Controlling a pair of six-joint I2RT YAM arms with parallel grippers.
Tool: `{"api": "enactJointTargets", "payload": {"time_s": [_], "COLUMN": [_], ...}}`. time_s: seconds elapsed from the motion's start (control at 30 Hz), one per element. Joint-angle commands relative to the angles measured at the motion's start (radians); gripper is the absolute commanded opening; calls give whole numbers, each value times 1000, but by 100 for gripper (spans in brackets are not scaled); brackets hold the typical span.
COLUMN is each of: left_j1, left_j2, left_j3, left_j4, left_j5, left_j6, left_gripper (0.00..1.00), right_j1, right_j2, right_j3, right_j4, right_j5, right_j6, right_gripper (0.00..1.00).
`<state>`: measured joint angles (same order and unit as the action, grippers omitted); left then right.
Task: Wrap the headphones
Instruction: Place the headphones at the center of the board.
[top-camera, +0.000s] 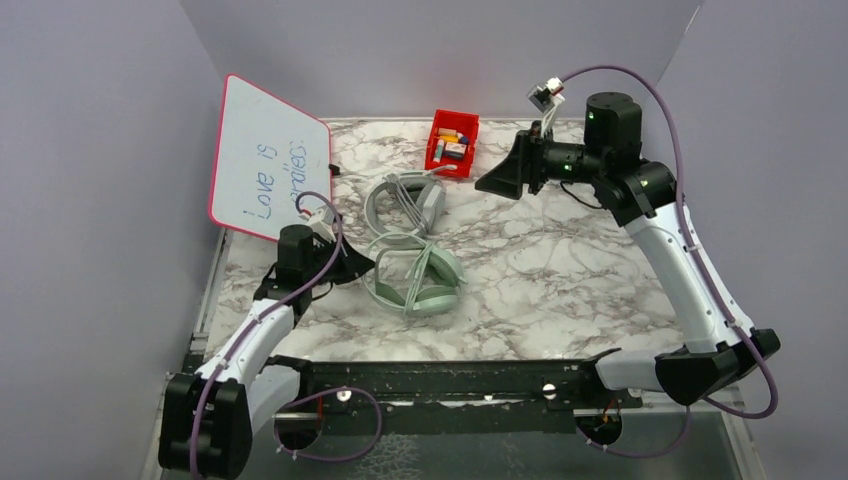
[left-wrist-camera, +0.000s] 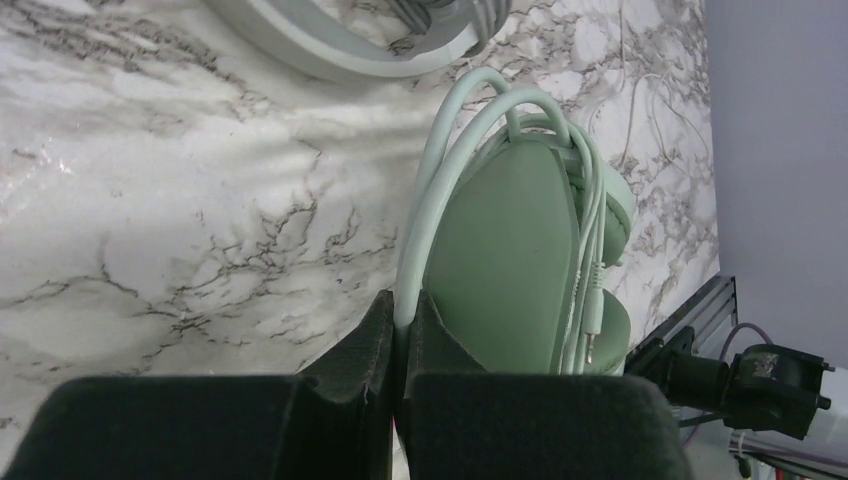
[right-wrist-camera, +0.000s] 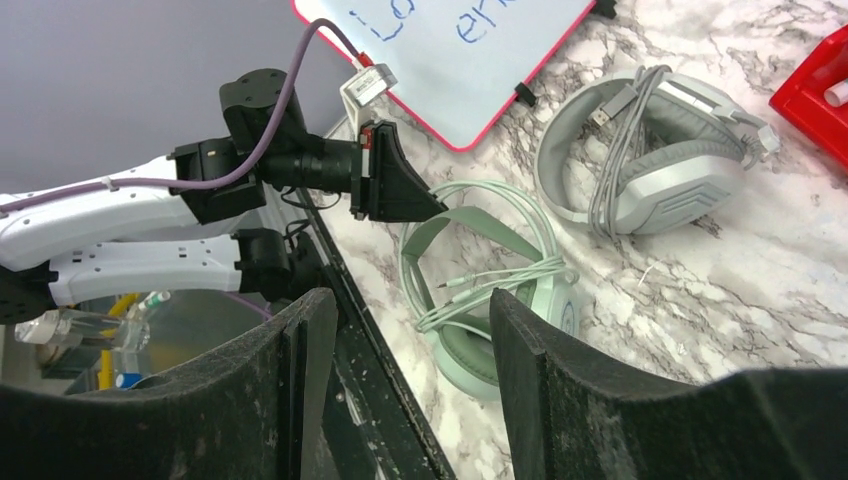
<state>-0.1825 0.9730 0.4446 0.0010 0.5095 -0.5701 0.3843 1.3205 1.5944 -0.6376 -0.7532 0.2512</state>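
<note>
The mint-green headset (top-camera: 415, 275) lies left of the table's centre, its thin cable bundled across the earcups (right-wrist-camera: 500, 275). My left gripper (top-camera: 362, 265) is at its left side, shut on its pale headband (left-wrist-camera: 430, 200), with the green inner strap (left-wrist-camera: 500, 250) just beyond the jaws. The grey-white headset (top-camera: 405, 200) lies behind it with its cable looped over the band (right-wrist-camera: 610, 150); its rim shows in the left wrist view (left-wrist-camera: 350, 55). My right gripper (top-camera: 495, 180) is open and empty, raised over the back of the table (right-wrist-camera: 410, 300). The small plain white headset is out of view.
A pink-framed whiteboard (top-camera: 265, 160) leans at the back left, close behind my left arm. A red bin (top-camera: 452, 142) with small items stands at the back centre, also in the right wrist view (right-wrist-camera: 815, 95). Grey walls enclose three sides.
</note>
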Motion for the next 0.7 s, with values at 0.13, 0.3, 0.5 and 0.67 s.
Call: {"api": "enactJointTargets", "payload": {"time_s": [0.13,0.3,0.5,0.67], "left_j1": [31,32,32,31], "left_j2": [-8,3,-59,-29], "left_j3": [-93,-126,-107,-102], "left_j4": [145,97,-45,-88], "left_j5": [38,-43,-181,-197], "left_j6": [-91,-110,-86,-109], "left_gripper": [0,3,33,51], "right_j1": [-11,-13,-19,-29], "right_j2": [-14,4,18,49], "right_j3": [-31,-41,-66,-76], "right_j4": [9,-4,-5,15], "right_j5": [14,73,147,180], "right_j6": [-37,-49,-65,-46], "right_gripper": [62,62,62,62]}}
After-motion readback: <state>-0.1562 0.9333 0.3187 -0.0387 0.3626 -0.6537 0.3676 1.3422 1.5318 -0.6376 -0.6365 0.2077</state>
